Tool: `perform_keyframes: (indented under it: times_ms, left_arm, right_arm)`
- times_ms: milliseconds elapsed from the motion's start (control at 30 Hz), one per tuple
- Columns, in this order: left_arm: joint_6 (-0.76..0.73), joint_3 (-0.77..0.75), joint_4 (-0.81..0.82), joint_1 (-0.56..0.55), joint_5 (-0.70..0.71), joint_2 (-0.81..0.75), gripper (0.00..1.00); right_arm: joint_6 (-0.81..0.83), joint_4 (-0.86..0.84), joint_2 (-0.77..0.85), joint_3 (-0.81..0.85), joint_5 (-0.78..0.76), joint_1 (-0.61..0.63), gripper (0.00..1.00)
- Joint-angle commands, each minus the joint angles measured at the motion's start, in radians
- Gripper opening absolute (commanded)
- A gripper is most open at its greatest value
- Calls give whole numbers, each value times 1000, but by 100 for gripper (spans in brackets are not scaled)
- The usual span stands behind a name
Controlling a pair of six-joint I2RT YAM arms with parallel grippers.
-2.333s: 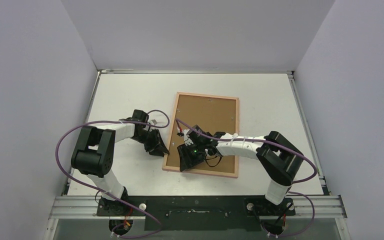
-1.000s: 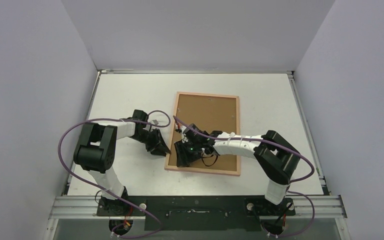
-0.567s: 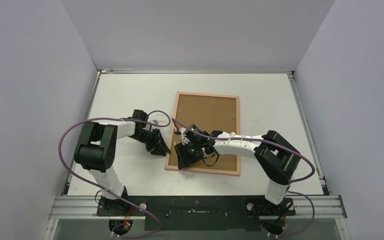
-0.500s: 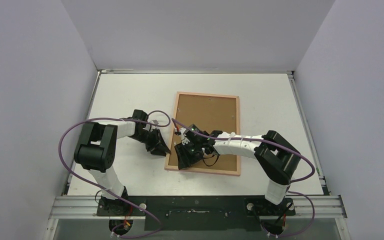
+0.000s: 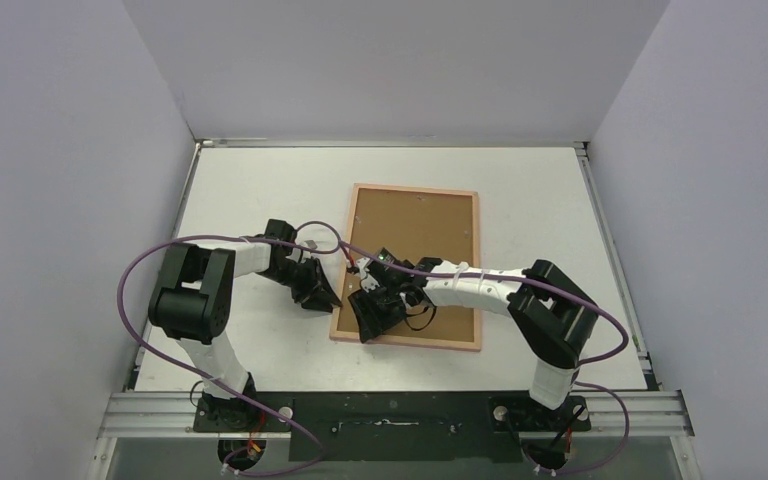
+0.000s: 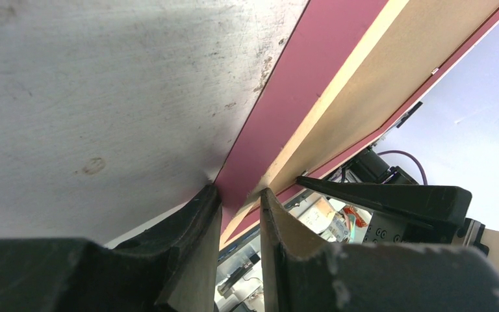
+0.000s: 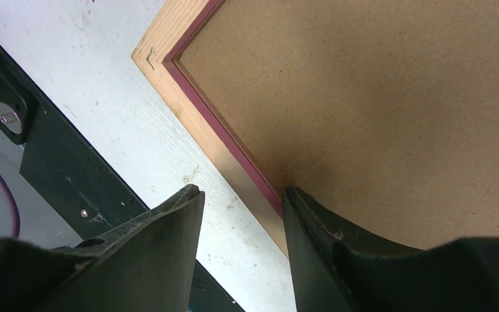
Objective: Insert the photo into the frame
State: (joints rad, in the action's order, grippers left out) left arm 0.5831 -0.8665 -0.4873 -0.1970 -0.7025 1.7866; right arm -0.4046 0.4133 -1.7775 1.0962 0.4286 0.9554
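The frame [image 5: 412,188] lies back-up on the table, and the brown backing board [image 5: 422,240] fills it. My left gripper [image 5: 326,297] is at its left rail near the front corner. In the left wrist view that gripper [image 6: 237,190] is shut on the frame [image 6: 299,97], whose pink face and pale wood edge sit between the fingers, raised a little off the table. My right gripper [image 5: 368,322] is over the near-left corner. It stands open [image 7: 243,190], one finger on the backing board [image 7: 364,97] and the other over bare table, with the frame's wood rail [image 7: 169,39] between them. The photo is hidden.
The white table [image 5: 250,190] is walled on three sides. The black base rail [image 7: 39,149] runs just past the frame's near edge. One right finger [image 6: 390,195] shows across the frame in the left wrist view. Purple cables loop over both arms.
The frame's near-left corner has shifted slightly to the right, and my right gripper has edged a little left over that corner. The left gripper keeps its hold on the rail.
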Motion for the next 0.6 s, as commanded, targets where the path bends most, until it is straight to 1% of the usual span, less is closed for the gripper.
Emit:
perform_keyframes:
  times_ms: [0,100,200,333,467,567]
  left_arm:
    - [-10,-3,76,7,151,35,18]
    - [3,-13,78,8,135,15,20]
    - [26,-23,95,12,105,-7,23]
    - [39,-35,105,14,94,-25,25]
    - [42,-28,119,14,90,-23,27]
    - [61,-6,157,13,67,-13,28]
  right_arm:
    - [-57,-6,30,30,-13,4,50]
    - [-133,-116,83,37,-52,-16,52]
    - [-179,-162,132,22,-135,-35,53]
    - [-198,-169,160,-13,-174,-56,53]
    - [-191,-135,158,-34,-183,-58,57]
    - [-219,-133,138,-23,-222,-59,58]
